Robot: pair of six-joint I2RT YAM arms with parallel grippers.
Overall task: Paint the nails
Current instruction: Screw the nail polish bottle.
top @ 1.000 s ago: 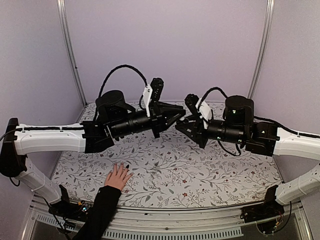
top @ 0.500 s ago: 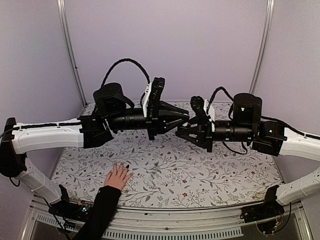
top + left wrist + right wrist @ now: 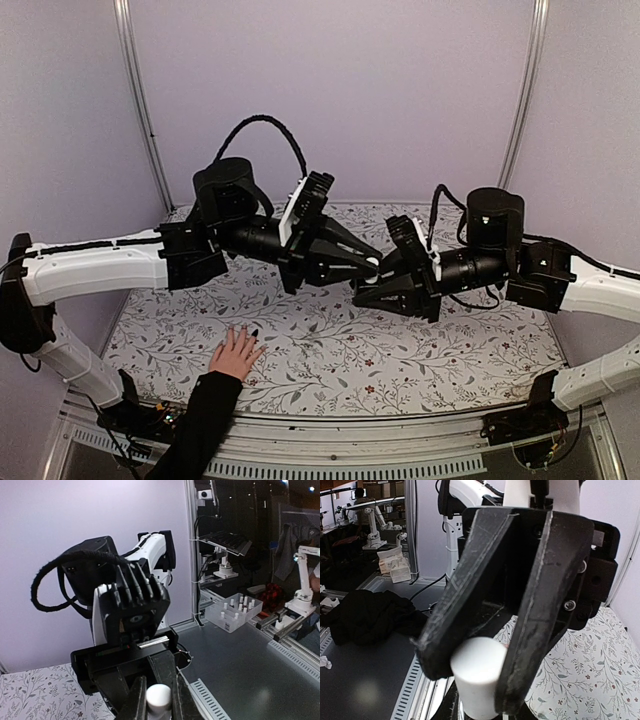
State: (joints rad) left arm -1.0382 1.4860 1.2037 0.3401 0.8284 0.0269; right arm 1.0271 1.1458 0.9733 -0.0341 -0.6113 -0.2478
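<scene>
Two grippers meet tip to tip above the table, with a white cap between them

The left gripper reaches in from the left and is clamped narrow on a white cap, one black finger on each side of it. The right gripper faces it from the right and is closed too, its tips right at the cap's lower end, but what it grips cannot be made out. Both hang well above the flower-patterned table. A light-skinned hand in a black sleeve lies flat at the near left of the table, fingers spread and pointing away from the arm bases. The nails are at its fingertips, below and left of the grippers and well apart from them, and at least one looks painted dark
</scene>
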